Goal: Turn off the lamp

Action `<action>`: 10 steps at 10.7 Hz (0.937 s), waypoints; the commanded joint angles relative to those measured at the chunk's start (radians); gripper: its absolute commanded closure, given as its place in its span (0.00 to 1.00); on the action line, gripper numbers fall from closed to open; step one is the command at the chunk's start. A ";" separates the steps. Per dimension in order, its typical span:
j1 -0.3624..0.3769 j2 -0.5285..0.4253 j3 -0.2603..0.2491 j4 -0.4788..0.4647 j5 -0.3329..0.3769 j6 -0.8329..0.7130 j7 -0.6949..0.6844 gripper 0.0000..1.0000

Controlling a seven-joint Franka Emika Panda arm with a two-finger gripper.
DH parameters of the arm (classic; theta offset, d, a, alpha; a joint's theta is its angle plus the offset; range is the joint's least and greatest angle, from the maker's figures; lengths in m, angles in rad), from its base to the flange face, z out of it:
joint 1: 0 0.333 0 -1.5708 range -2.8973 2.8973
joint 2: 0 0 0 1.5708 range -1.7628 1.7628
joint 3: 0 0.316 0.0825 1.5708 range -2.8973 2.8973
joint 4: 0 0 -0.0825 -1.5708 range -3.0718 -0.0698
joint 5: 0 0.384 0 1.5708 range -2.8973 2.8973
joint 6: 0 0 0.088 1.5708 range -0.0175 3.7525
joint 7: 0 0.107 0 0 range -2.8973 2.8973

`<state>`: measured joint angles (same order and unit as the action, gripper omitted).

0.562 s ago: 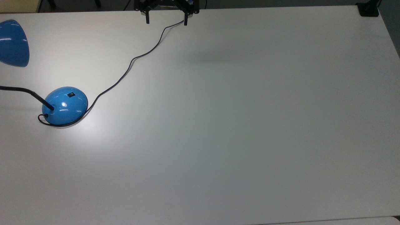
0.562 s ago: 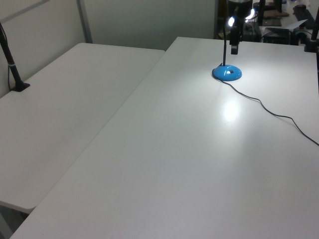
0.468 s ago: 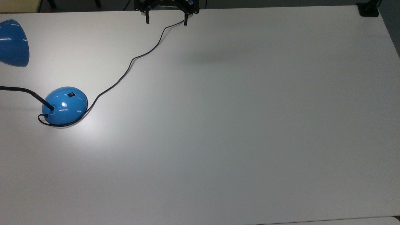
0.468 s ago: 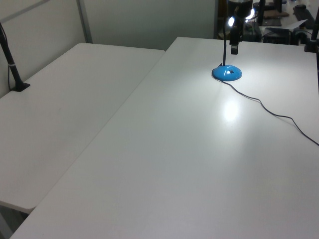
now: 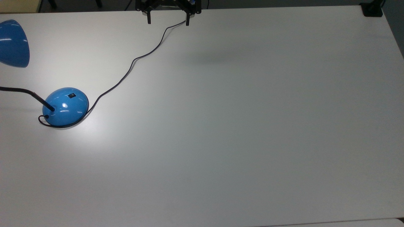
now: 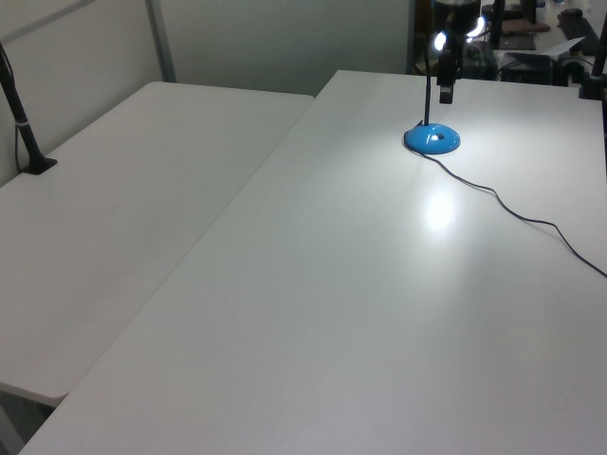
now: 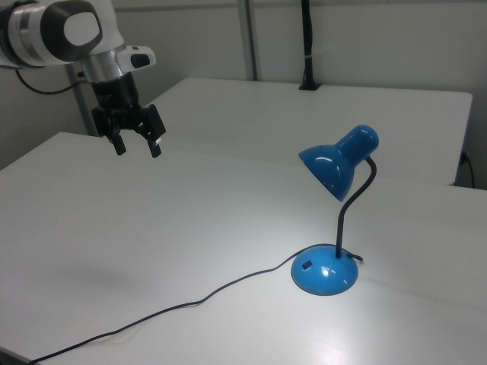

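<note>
While lit, one lamp (image 7: 329, 228), one open-fingered pincer (image 7: 137, 145)

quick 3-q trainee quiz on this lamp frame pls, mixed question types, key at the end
1. True or false: the gripper is touching the lamp.
2. Multiple choice: the black rocker switch sits on A) the shade, B) the dome base, C) the cord.
3. Short answer: what shows that the lamp is lit?

Key:
1. False. The gripper hangs open above the table, well apart from the lamp.
2. B.
3. A bright patch of light on the table beside the base.
</note>
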<state>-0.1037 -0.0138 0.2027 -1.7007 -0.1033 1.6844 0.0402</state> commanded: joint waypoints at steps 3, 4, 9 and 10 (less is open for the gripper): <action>-0.011 -0.002 -0.008 0.015 0.002 -0.035 -0.043 0.56; -0.011 -0.003 -0.008 0.015 0.002 -0.035 -0.046 0.86; -0.011 -0.003 -0.008 0.013 0.004 -0.035 -0.045 1.00; -0.011 -0.003 -0.008 0.013 0.004 -0.035 -0.046 1.00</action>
<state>-0.1179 -0.0138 0.2011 -1.7007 -0.1033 1.6844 0.0194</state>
